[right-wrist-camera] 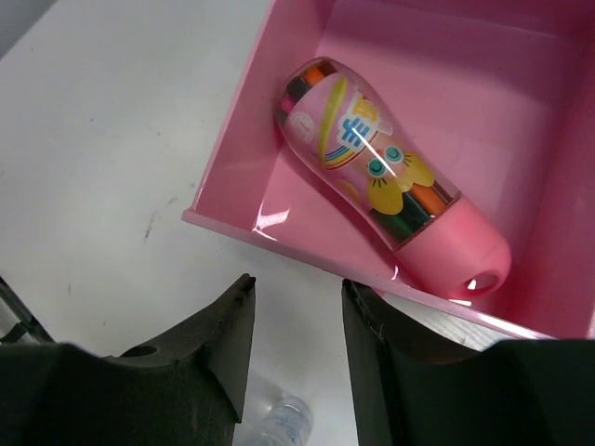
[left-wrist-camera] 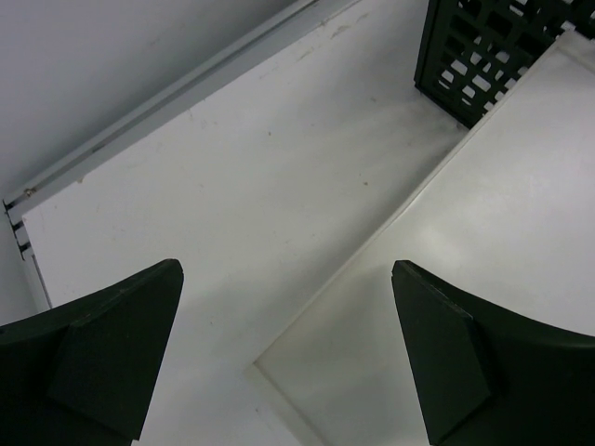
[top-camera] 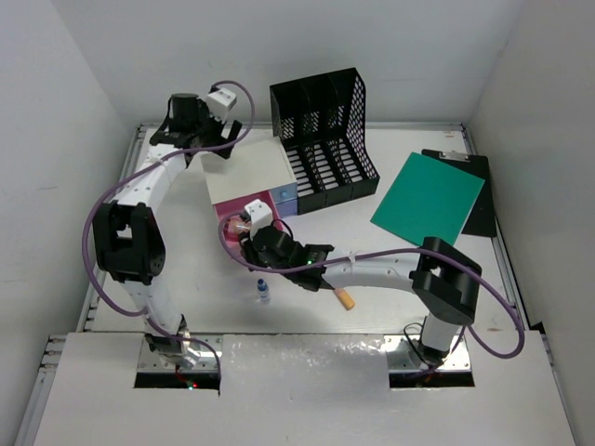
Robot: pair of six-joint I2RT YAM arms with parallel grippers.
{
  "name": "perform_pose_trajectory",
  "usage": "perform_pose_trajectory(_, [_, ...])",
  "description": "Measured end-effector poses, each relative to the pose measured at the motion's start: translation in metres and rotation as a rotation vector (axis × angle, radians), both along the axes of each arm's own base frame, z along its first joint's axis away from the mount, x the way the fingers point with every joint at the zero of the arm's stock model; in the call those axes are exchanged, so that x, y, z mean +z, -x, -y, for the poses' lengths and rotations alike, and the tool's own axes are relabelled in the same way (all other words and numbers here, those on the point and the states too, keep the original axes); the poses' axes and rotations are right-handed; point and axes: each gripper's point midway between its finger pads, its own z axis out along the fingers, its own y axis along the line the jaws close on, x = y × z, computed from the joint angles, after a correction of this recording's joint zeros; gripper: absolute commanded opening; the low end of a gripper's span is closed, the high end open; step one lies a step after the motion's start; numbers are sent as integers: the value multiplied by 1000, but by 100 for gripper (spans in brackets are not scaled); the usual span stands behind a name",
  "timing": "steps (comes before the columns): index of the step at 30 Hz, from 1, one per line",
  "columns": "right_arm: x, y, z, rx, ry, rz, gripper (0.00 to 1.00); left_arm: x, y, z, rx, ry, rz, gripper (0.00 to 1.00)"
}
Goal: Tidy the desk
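The counter (top-camera: 195, 260) is the large white surface under everything, with pale rails on its edges. A small drawer box (top-camera: 246, 172) with a white top stands on it, a little toward the far left.

The left pincer (left-wrist-camera: 288, 269) hangs above the far left corner of this box. It is released, its two dark fingers are wide apart and nothing is between them. Below it the left wrist view shows bare counter and the edge of the box top.

The pink drawer (right-wrist-camera: 251, 102) at the near side of the box is pulled out. Inside it lies a pink marker case (right-wrist-camera: 390, 186) with a clear body, colour pens inside and a cartoon sticker; it lies slanted on the drawer floor. The right pincer (right-wrist-camera: 297, 286) hovers just in front of the drawer's front wall. It is also released – a narrow gap, holding nothing.

A small clear bottle (top-camera: 263, 293) stands near the box on the side toward the arm bases. A little more to the right lies a small orange object (top-camera: 346, 299), beside the right arm. A black file rack (top-camera: 325, 130) touches the right side of the box. Further right of the box lies a green board (top-camera: 428, 197), partly covering a black clipboard (top-camera: 479, 200).
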Motion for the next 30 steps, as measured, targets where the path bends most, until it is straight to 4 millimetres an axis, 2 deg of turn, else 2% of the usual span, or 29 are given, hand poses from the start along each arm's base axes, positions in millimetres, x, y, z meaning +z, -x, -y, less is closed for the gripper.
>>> perform_pose_trajectory(5, [-10,-2,-1,-25,7,-9,37,-15,5,0,0,-2,-30,93])
perform_pose_trajectory(11, [-6,-3,3,-93,29,54,37,-28,8,1,-7,5,-36,93])
perform_pose_trajectory(21, [3,-5,14,-178,95,160,38,-27,5,1,-12,-4,-18,93])
perform_pose_trajectory(30, [-8,-10,20,-222,129,176,38,-26,5,0,-20,-15,-8,93])
